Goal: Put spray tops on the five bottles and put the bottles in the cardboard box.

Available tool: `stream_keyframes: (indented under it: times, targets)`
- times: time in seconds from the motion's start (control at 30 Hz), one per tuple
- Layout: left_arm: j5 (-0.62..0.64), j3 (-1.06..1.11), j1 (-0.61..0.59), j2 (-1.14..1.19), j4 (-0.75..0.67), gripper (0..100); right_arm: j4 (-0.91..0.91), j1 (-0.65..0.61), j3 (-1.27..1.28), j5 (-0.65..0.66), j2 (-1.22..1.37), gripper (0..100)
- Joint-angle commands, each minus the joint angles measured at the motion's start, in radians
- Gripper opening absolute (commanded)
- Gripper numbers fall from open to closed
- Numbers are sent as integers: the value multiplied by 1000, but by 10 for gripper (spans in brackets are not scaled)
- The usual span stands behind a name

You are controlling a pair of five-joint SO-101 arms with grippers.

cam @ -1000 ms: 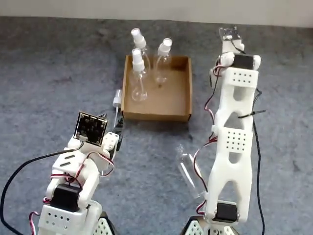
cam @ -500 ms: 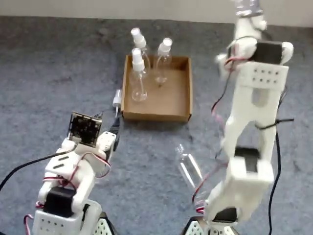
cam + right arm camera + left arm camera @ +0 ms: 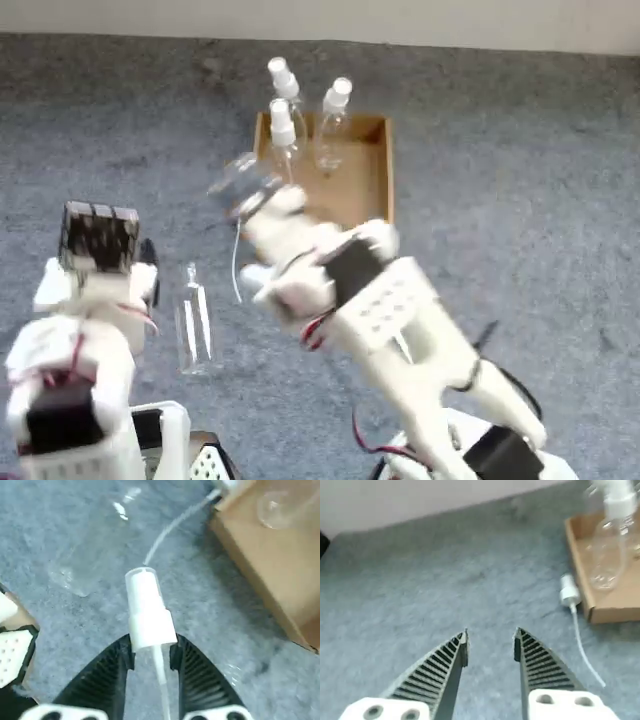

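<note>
My right gripper (image 3: 150,642) is shut on a white spray top (image 3: 147,607), low over the carpet by the front left corner of the cardboard box (image 3: 270,570). In the high view it (image 3: 258,200) reaches across in front of the box (image 3: 386,170). A second spray top (image 3: 568,590) lies beside the box (image 3: 615,605), its thin tube (image 3: 175,522) trailing over the carpet. A clear, uncapped bottle (image 3: 195,328) lies near the left arm, and also appears in the right wrist view (image 3: 95,547). My left gripper (image 3: 490,640) hangs open over bare carpet. Three capped bottles (image 3: 283,140) stand in the box.
Grey carpet covers the whole table. The box's right half has free floor (image 3: 355,185). The right arm's white links (image 3: 400,310) stretch diagonally across the middle, from the front right base to the box. The left arm's base (image 3: 70,400) is at the front left.
The right arm swung from the far right, beside the box, across to the box's front left corner. The lying bottle near the left arm is now in view. The left arm drew back and leftward.
</note>
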Motion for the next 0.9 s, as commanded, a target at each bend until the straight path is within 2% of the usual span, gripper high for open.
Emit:
stream_keyframes:
  times: [0.0,0.13,0.23,0.33,0.5,0.67,0.73,0.87]
  targets:
    - [-12,-99,-54,193,8,116,-193,-73,105,-94,71,4]
    - [-77,-104,-56,260,12,119,-351,-56,127,-130,213,22]
    - [-81,-74,-56,269,9,119,-418,-53,111,-146,294,126]
    - [-81,-42,-56,272,5,120,-435,-61,96,-192,349,231]
    - [-83,8,-56,274,5,120,-423,-61,85,-201,363,282]
    - [-81,15,-50,274,11,120,-228,-45,27,-127,318,283]
    - [-81,15,-44,275,12,120,-116,2,-16,-92,259,283]
    - [-75,16,47,277,17,120,99,136,-85,5,116,283]
